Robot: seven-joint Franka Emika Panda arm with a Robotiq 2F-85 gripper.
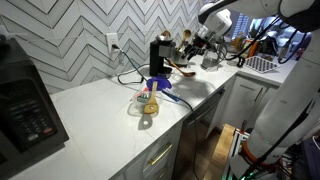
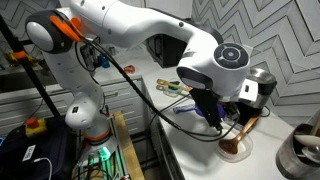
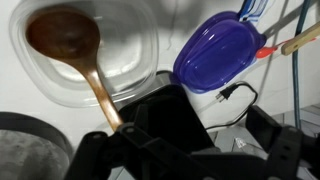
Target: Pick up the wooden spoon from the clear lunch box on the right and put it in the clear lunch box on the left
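Kitchen setting: white countertop (image 1: 90,125) under herringbone tile, microwave (image 1: 25,100) at the near left

Item 1, wooden spoon (image 3: 93,80): the bowl rests inside the clear lunch box (image 3: 130,50) on the right, and the handle leans out over the rim toward the gripper (image 2: 216,112). Judged light, rigid and not fragile. Smooth wood may pivot in a pinch, so the upper handle, clear of the rim, looks the best hold

Item 2, gripper: hangs over the handle end. In the wrist view the jaws are fully open and have not closed on the handle

Item 3, destination lunch box (image 1: 147,104): to the left, well apart, with a wooden spatula lying across it

Obstacles: black coffee machine (image 1: 160,55) and blue lid (image 3: 220,55) stand between the 2 boxes. 1 dark pot (image 2: 300,150) sits just beside the spoon's box, and a cable (image 3: 235,92) trails nearby
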